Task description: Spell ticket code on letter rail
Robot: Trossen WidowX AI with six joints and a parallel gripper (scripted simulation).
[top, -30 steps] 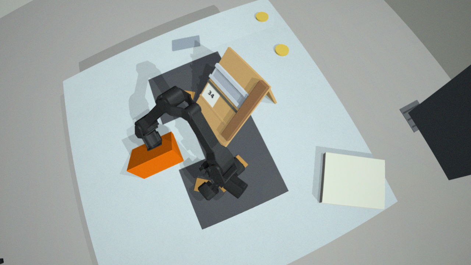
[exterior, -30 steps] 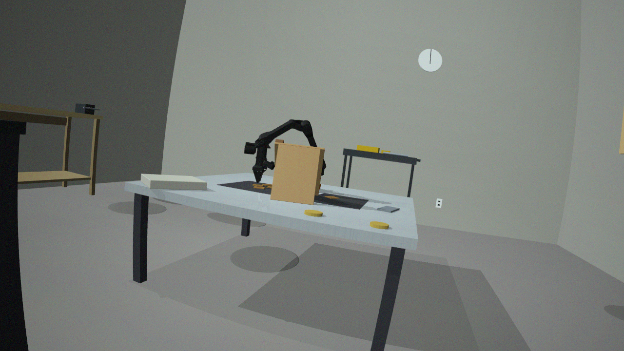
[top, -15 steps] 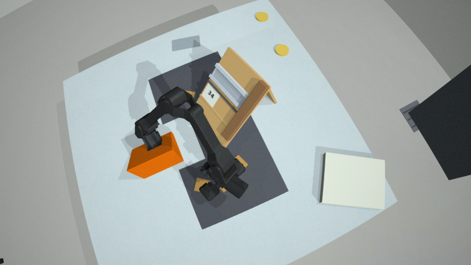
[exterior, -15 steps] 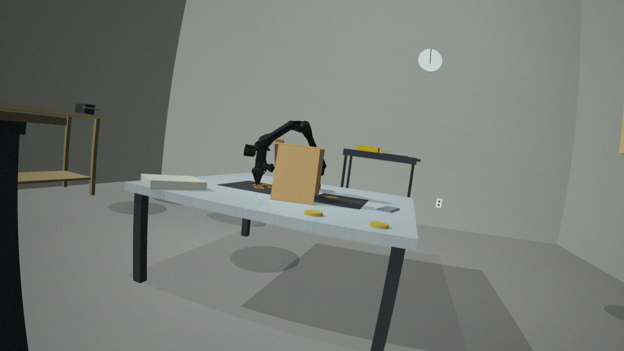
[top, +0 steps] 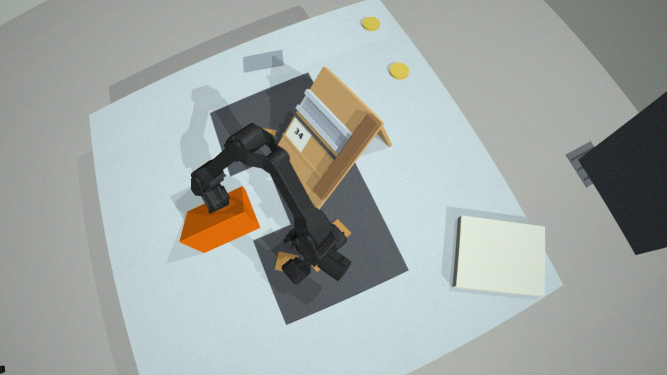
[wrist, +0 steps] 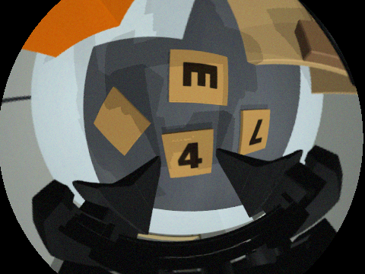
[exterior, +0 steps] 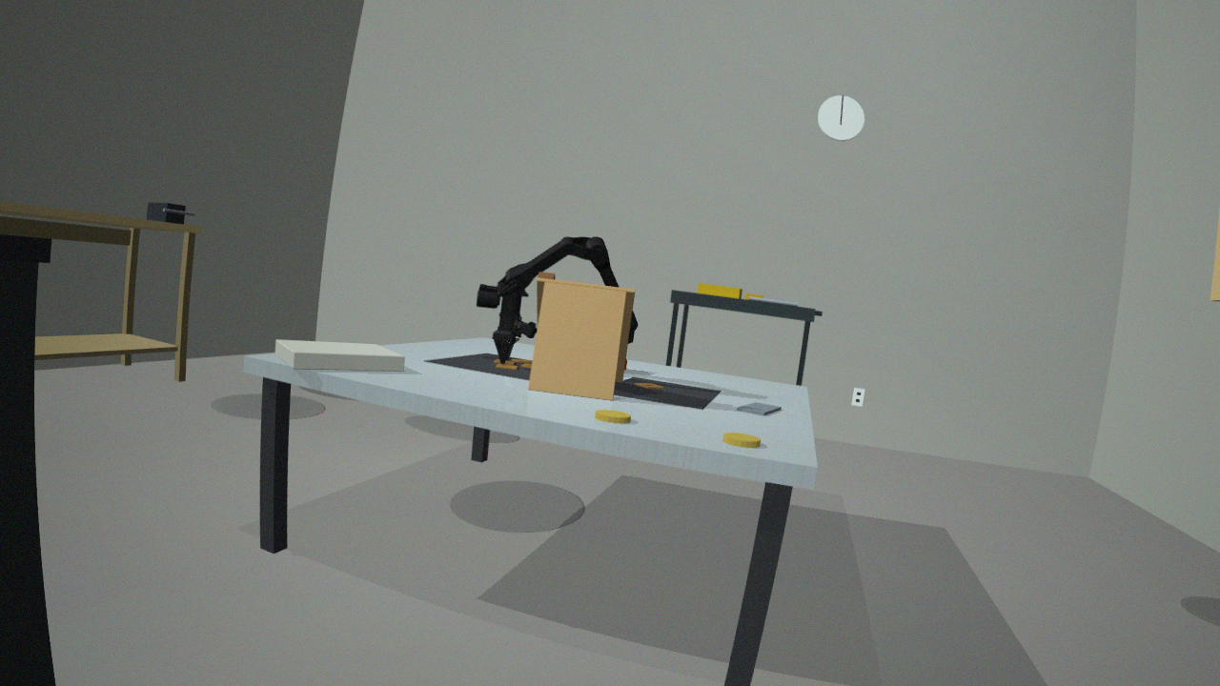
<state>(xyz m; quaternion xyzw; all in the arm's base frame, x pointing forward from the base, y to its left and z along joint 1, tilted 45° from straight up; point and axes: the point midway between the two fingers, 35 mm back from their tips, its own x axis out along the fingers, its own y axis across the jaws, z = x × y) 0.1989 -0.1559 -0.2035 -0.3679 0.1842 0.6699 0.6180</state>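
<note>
My gripper [wrist: 188,155] [exterior: 504,348] [top: 304,263] is open and points down over the dark mat [top: 373,233] [wrist: 284,87]. Its fingertips straddle a tan tile marked 4 [wrist: 188,149]. Beyond it lies a tile [wrist: 199,78] whose mark looks like a 3 or an E turned on its side. A tile marked 7 [wrist: 254,130] lies to the right and a blank tan tile [wrist: 122,120] to the left. The tan board [top: 345,104] [exterior: 579,341] [wrist: 264,11] carries a grey rail [top: 324,121] with no tiles showing, and a white ticket [top: 298,134] reading 34.
The arm stands on an orange block [top: 219,228] [wrist: 76,11]. A brown ledge [top: 347,156] runs along the board. A white flat box [top: 501,256] [exterior: 339,353], two yellow discs [top: 371,23] [top: 399,70] and a grey patch [top: 262,60] lie near the table's edges.
</note>
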